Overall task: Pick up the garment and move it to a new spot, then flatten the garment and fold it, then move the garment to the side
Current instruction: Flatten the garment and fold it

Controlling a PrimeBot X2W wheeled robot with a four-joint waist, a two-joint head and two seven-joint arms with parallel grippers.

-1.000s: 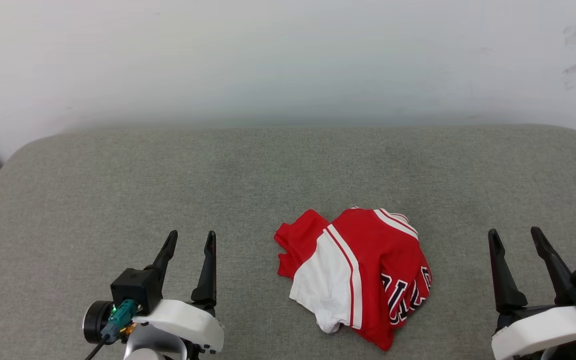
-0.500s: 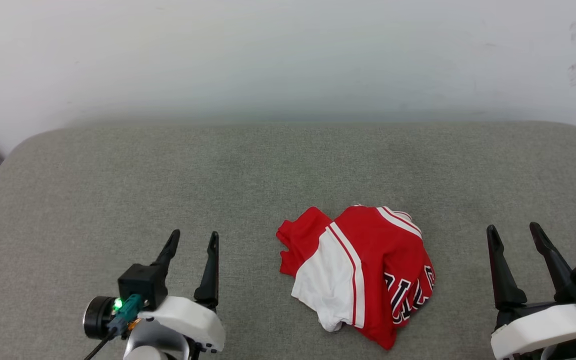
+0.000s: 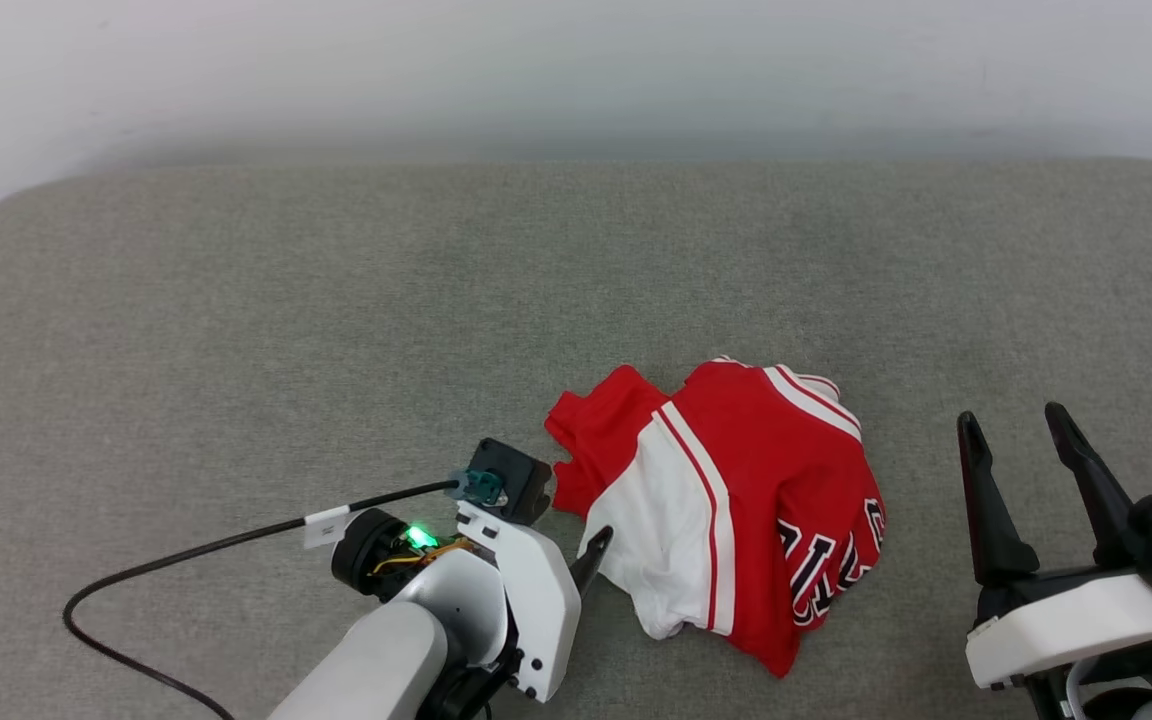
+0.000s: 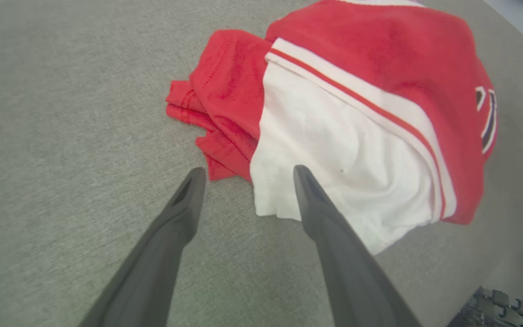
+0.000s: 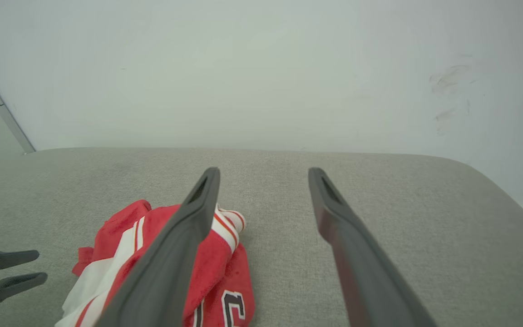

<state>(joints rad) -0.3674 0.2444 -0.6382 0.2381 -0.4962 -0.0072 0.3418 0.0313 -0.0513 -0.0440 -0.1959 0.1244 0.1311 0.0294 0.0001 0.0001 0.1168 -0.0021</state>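
Note:
The garment [image 3: 726, 500], a red jersey with a white sleeve and black lettering, lies crumpled on the grey padded surface [image 3: 336, 300], right of centre. My left gripper [image 3: 578, 525] is open at the garment's near-left edge. In the left wrist view [image 4: 248, 171] one finger is by the red hem and the other lies over the white sleeve [image 4: 334, 150], with no cloth pinched. My right gripper [image 3: 1010, 416] stands open to the right of the garment [image 5: 225, 263], apart from it, with nothing between its fingers [image 5: 263, 171].
A pale wall [image 3: 576, 70] rises behind the surface's rounded far edge. A black cable [image 3: 186, 550] trails left from my left wrist. Bare grey fabric stretches to the left of and beyond the garment. My left gripper [image 5: 41, 265] shows low left in the right wrist view.
My left arm has swung right and forward, bringing its open fingers to the garment's left edge. The head view has tipped down a little. The right gripper has moved slightly and the garment stays put.

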